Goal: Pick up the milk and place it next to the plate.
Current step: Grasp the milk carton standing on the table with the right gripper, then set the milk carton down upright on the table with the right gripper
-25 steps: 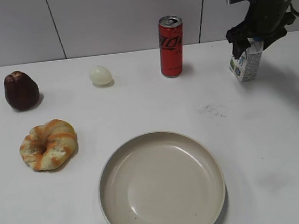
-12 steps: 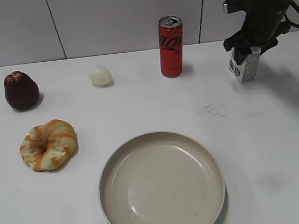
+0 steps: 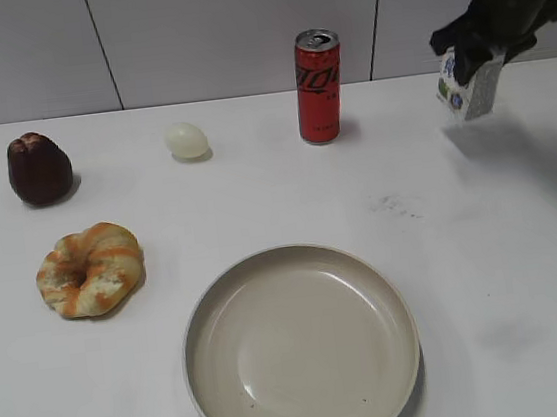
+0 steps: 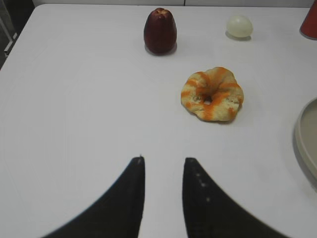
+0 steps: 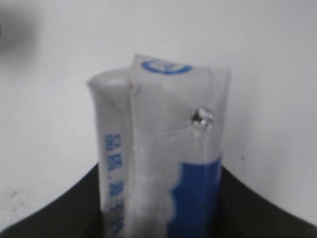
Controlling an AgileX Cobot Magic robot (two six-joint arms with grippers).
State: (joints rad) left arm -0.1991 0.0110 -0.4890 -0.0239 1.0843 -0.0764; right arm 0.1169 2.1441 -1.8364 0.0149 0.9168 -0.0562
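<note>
The milk (image 3: 468,88), a small white carton with blue and green markings, hangs tilted above the table at the far right, its shadow on the table below. My right gripper (image 3: 477,47) is shut on its top. In the right wrist view the milk (image 5: 163,148) fills the middle between the two dark fingers. The beige plate (image 3: 203,323) lies at the front centre; its rim shows at the right edge of the left wrist view (image 4: 304,136). My left gripper (image 4: 162,161) is open and empty, high over bare table in front of the bread ring.
A tall red soda can (image 3: 319,85) stands at the back centre. A pale egg (image 3: 187,139) and a dark red fruit (image 3: 39,168) lie at the back left. An orange-striped bread ring (image 3: 90,269) lies left of the plate.
My right gripper has lifted the milk off the table and carried it up and slightly right. The left arm has not moved.
</note>
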